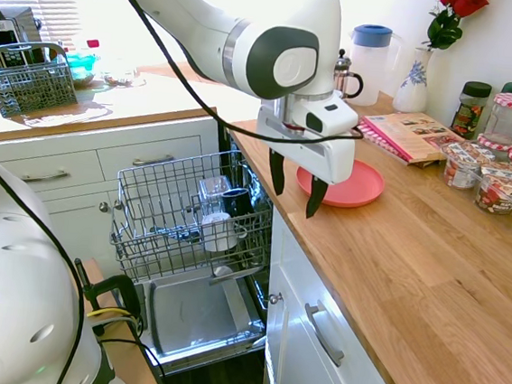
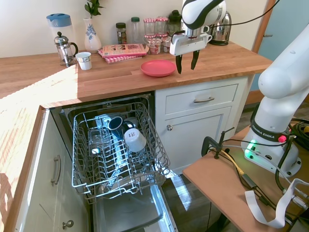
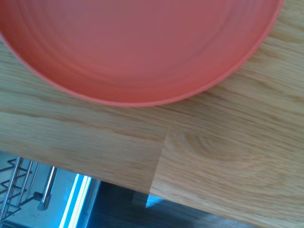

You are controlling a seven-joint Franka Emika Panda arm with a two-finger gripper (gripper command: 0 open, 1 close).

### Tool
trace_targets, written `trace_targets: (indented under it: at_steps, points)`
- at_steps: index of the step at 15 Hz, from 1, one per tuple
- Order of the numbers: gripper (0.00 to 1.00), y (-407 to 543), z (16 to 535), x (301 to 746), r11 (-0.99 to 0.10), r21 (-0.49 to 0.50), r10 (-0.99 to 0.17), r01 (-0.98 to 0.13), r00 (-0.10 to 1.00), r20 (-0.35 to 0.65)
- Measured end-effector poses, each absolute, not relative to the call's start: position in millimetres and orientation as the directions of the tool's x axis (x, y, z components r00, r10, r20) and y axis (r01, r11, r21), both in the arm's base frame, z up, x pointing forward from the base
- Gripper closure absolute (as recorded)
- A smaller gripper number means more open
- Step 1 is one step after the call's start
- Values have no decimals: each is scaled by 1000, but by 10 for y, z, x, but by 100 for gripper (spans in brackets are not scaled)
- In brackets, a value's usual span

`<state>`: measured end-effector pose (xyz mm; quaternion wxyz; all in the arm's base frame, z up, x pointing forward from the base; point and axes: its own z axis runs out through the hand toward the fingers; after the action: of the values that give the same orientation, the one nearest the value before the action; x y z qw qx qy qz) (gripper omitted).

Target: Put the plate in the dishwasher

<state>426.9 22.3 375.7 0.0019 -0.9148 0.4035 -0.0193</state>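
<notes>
- The plate point(image 1: 349, 185) point(image 2: 158, 67) point(image 3: 142, 47) is round, coral-red and flat, with a shallow raised rim and faint concentric rings that show up close in the wrist view.
- It lies flat on the wooden countertop point(image 1: 428, 290) point(image 2: 96, 77) point(image 3: 213, 152), near the front edge and above the open dishwasher point(image 1: 199, 268) point(image 2: 120, 193).
- The gripper point(image 1: 295, 185) point(image 2: 186, 63) hangs just beside the plate's rim, its 2 dark fingers spread apart and pointing down, with nothing between them.
- The dishwasher's grey wire rack point(image 1: 161, 237) point(image 2: 87, 174) is pulled out over the lowered steel door point(image 1: 198, 318) point(image 2: 130, 215).
- In the rack stand a white cup point(image 1: 219, 229) point(image 2: 134, 139), a dark mug point(image 1: 237, 201) point(image 2: 115, 123) and a clear glass point(image 1: 212, 189) point(image 2: 99, 140); the rest of it is hard to tell through the wires.
- A small wire cutlery basket point(image 1: 26, 79) sits on the far counter by the window.
- Behind the plate lies a pink-red book point(image 1: 411, 134) point(image 2: 123, 50), with jars point(image 1: 502, 184) point(image 2: 154, 43) next to it.
- Along the wall stand a French press point(image 1: 343, 74) point(image 2: 64, 48), a blue-lidded jug point(image 1: 371, 58) point(image 2: 60, 24) and a patterned vase point(image 1: 413, 80) point(image 2: 92, 36).
- A small white cup point(image 2: 84, 60) stands next to the press.
</notes>
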Motion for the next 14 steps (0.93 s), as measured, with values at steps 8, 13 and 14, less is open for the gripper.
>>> trace_targets:
  at_steps: [8, 13, 14]
  points:
    - [0, -48, 4018, 4582, -590, -172, -802, -789, 597, 18]
    - [0, -401, 3655, 4944, -513, -267, -840, -816, 541, -40]
    - [0, -449, 3609, 4999, -499, -292, -843, -816, 535, -54]
